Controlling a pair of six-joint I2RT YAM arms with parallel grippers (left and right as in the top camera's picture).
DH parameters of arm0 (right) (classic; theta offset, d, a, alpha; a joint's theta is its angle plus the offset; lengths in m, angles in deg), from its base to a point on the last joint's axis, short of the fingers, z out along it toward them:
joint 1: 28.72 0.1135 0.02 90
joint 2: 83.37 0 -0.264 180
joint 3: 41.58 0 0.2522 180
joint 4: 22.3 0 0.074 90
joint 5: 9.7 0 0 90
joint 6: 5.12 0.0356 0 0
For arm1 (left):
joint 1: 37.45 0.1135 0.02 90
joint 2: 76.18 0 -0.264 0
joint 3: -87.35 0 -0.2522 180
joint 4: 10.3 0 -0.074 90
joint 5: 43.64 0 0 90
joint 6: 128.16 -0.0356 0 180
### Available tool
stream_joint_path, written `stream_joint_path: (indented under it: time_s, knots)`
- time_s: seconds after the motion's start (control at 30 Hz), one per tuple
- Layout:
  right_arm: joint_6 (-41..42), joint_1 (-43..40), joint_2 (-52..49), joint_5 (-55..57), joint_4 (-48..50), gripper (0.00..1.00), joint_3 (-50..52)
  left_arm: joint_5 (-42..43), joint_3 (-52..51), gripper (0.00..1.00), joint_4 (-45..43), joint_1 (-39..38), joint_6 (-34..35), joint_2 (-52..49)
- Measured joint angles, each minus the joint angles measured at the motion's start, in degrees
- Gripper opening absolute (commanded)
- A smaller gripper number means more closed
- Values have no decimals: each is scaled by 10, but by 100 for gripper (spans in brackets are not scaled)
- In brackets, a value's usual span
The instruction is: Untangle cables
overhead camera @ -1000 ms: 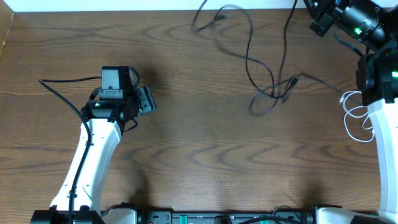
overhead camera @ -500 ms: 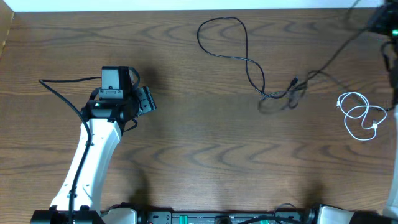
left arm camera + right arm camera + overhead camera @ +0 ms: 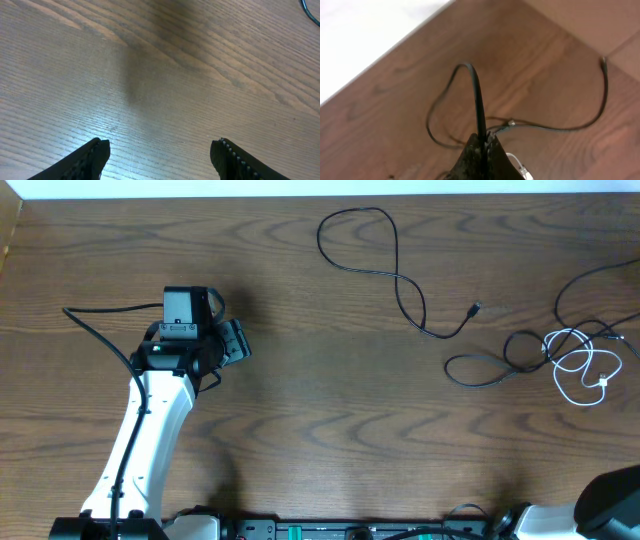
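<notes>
One black cable [image 3: 395, 265] lies in a loop at the back centre, its plug [image 3: 475, 308] free on the table. A second black cable [image 3: 490, 365] runs from mid-right up past the right edge. It lies across the coiled white cable [image 3: 580, 370]. My right gripper [image 3: 482, 142] is shut on this second black cable [image 3: 476, 95] and holds it high above the table; the white cable [image 3: 520, 166] shows just below. My left gripper [image 3: 238, 340] is open and empty over bare wood, also in the left wrist view [image 3: 160, 150].
The wooden table's back edge [image 3: 300, 198] meets a white wall. A dark blurred part of my right arm [image 3: 612, 498] fills the bottom right corner. A thick black arm cable [image 3: 95, 330] trails left of the left arm.
My right gripper has come down and moved out of the overhead view with a black cable. That cable pulled free of the looped one and shifted right. The white cable is now partly under it. The left arm is still.
</notes>
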Motion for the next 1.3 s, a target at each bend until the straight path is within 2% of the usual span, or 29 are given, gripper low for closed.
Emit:
stream_joint_path:
  time_s: [0.03, 0.07, 0.1, 0.13, 0.2, 0.27, 0.4, 0.5, 0.6, 0.77, 0.9, 1.0, 1.17, 1.3]
  knots:
    - [0, -6, -7, 1, -5, 11, 0, 0, 0, 70, 0, 0, 0, 0]
    - [1, -9, -11, 1, -7, 27, 0, 0, 0, 70, 0, 0, 0, 0]
    - [4, -12, -15, -2, -5, 34, 0, 0, 0, 70, 0, 0, 0, 0]
    - [4, -15, -16, -19, 1, 49, 0, 0, 0, 70, 0, 0, 0, 0]
    - [-4, -16, -16, -83, 27, 55, 0, 0, 0, 70, 0, 0, 0, 0]
    - [-13, -14, -16, -143, 36, 57, 0, 0, 0, 71, 0, 0, 0, 0]
    - [-38, 7, -16, -266, -6, 68, -1, 0, 0, 70, 1, 0, 0, 0]
    - [-71, 43, -16, -293, -108, 70, -1, 0, 0, 70, 2, 0, 0, 0]
    - [-85, 95, -16, -236, -207, 72, 10, 0, 0, 70, 2, 0, 0, 0]
    - [-40, 142, -16, -152, -226, 73, 76, 0, 0, 70, 2, 0, 0, 0]
    - [48, 160, -17, -101, -186, 74, 162, 0, 0, 70, 4, 0, 0, 0]
    - [148, 160, -17, -72, -90, 74, 262, 0, 0, 70, 14, 0, 0, 0]
    - [214, 161, -17, -63, 39, 71, 346, 0, 0, 70, 14, 0, 0, 0]
    - [229, 161, -17, -61, 90, 67, 377, 0, 0, 70, 14, 0, 0, 0]
